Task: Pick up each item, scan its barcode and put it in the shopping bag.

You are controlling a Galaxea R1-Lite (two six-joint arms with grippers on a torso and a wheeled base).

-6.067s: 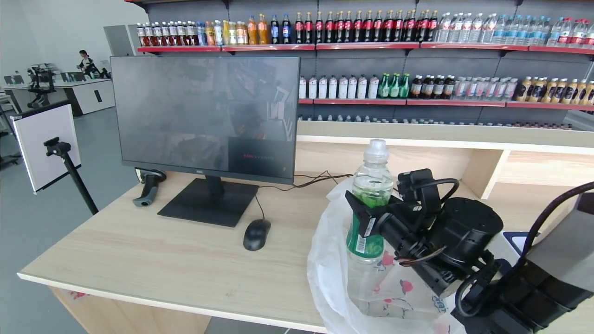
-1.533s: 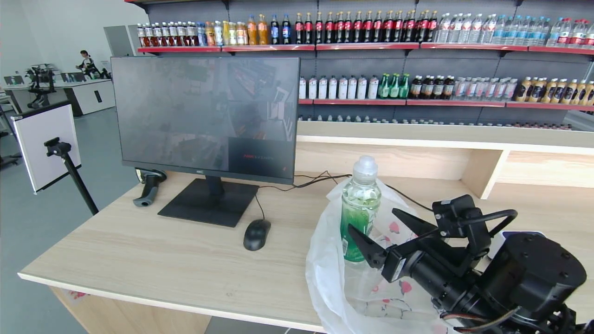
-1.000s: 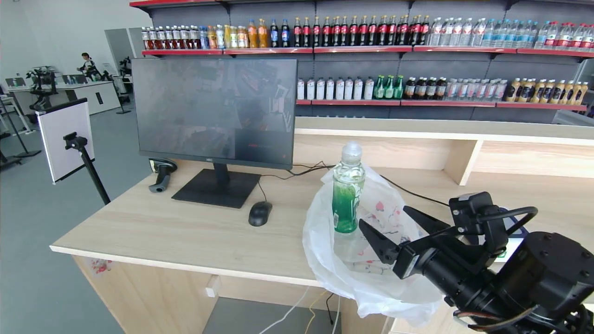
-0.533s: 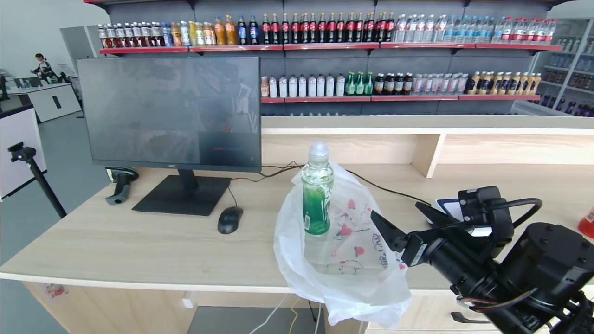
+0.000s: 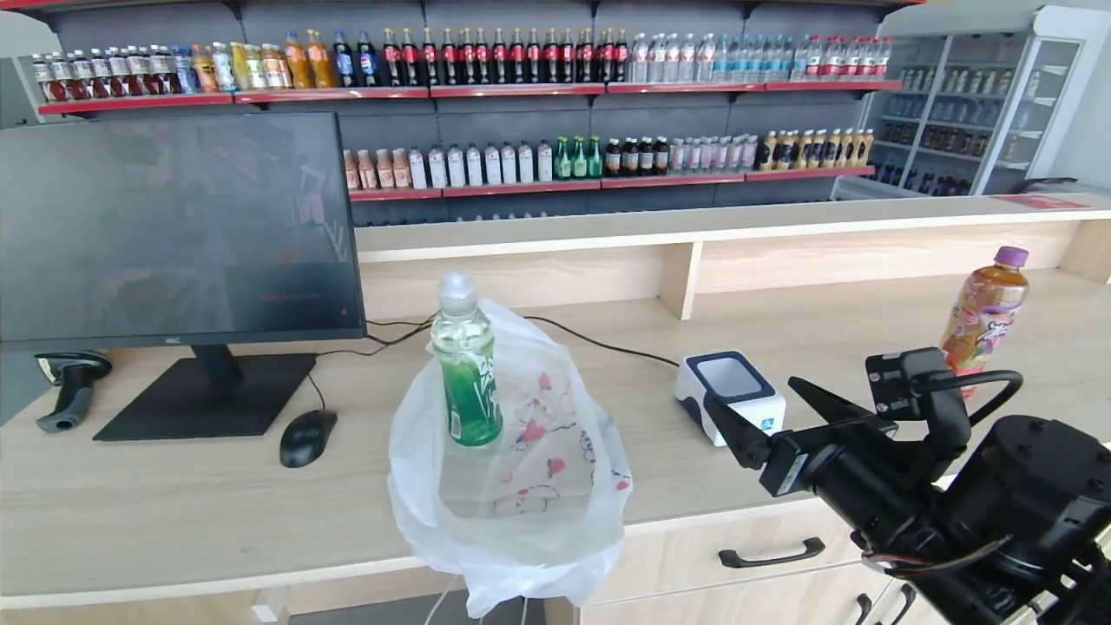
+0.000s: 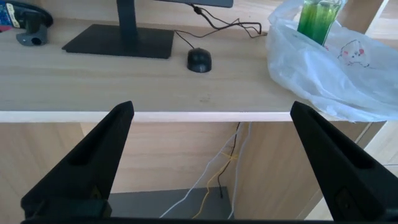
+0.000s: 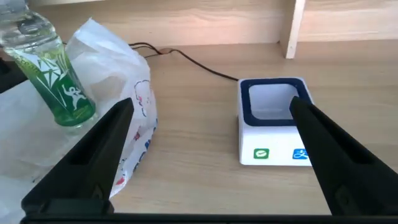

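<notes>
Right gripper [image 5: 752, 392]: fingers spread wide, nothing held. You've got it hanging to the right of the shopping bag [image 5: 529, 529], well apart from it, low over the worktop [image 5: 174, 512] by the barcode scanner.

Left gripper [image 6: 208, 111]: fingers also wide open and empty. It sits lower than the bag, out in front of the worktop edge, facing the cabinet front.

Task things, all relative to the bag:
- Green bottle [image 5: 467, 373] stands upright inside the bag, with its neck and cap above the bag's rim.
- The bag itself sits at the worktop's front edge, its bottom drooping over the edge.
- Barcode scanner [image 5: 731, 392], a white box with a blue-rimmed window, sits to the right of the bag. Near it, not touching.
- Brown bottle [image 5: 985, 314] with a purple cap stands upright far right of the bag, past the scanner.

Rest:
- Mouse [image 5: 307, 437] is left of the bag.
- Monitor [image 5: 174, 226] is further left and behind.
- Handheld scanner [image 5: 69, 391] is furthest left, past the monitor stand.
- Drinks shelves [image 5: 521, 87] run along the wall behind the bag.
</notes>
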